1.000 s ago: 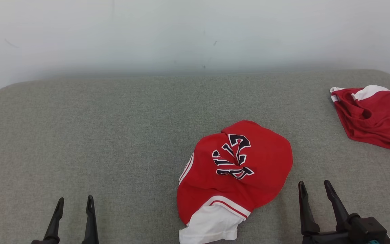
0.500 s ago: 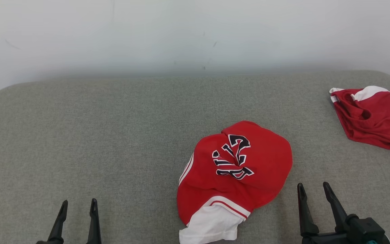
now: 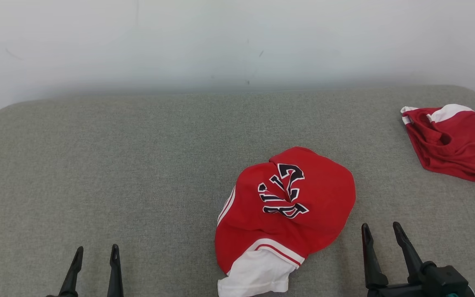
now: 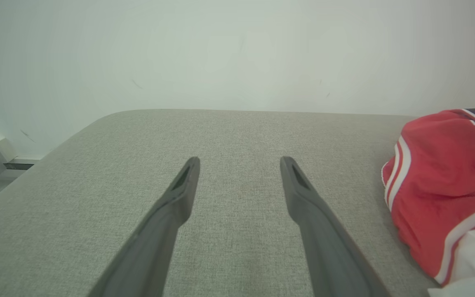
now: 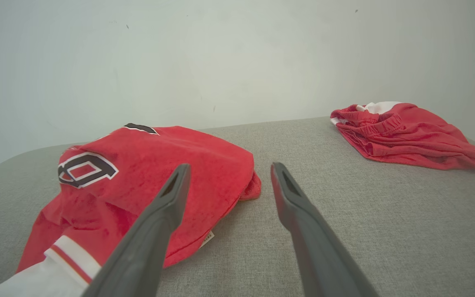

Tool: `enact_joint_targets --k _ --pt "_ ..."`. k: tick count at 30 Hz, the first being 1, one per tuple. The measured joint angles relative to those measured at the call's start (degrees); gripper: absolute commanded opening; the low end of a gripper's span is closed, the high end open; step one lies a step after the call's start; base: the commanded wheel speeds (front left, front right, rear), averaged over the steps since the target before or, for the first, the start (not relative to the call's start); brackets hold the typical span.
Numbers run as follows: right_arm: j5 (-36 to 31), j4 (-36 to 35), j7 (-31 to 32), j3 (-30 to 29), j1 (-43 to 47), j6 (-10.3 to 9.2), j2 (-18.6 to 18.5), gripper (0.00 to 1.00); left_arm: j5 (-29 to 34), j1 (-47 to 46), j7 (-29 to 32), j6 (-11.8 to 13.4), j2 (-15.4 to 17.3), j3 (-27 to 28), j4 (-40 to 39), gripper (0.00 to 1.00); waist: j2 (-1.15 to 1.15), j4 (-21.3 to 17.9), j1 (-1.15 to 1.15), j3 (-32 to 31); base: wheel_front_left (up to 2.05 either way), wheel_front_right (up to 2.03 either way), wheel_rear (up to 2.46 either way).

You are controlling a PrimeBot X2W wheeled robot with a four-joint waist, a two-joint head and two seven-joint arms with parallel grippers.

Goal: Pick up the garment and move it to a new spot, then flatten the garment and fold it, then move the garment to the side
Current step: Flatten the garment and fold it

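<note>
Garment (image 3: 287,206), a soft red knit heap with white trim and dark white-edged lettering, lies crumpled on the grey woven cushion (image 3: 138,165), a second red bundle (image 3: 454,142) well apart to its right. Left gripper (image 3: 96,248) sits well to the garment's left, right gripper (image 3: 379,225) near its right edge, both with tapered dark fingers (image 4: 179,194) spread wide, holding nothing. The right wrist view adds a small white tag (image 5: 206,238) tucked under its hem.
</note>
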Motion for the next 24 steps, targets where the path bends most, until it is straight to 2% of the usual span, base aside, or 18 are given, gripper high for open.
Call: enact_joint_targets --k 15,19,24 --pt "0.0 -0.2 0.0 -0.1 0.1 0.0 0.0 1.0 -0.7 -0.5 0.0 0.0 0.0 0.1 0.3 1.0 0.0 0.2 0.0 0.2 0.0 0.0 0.0" --pt "0.0 -0.2 0.0 0.3 -0.3 0.0 0.0 1.0 -0.2 -3.3 0.0 -0.1 0.0 -0.3 1.1 1.0 0.0 0.0 0.0 0.7 0.0 0.0 0.0" --pt "0.0 -0.3 0.0 0.7 -1.3 0.0 0.0 1.0 -0.3 -9.0 0.0 -0.4 1.0 -4.1 3.7 1.0 0.0 -1.2 0.0 1.8 0.0 0.0 0.0"
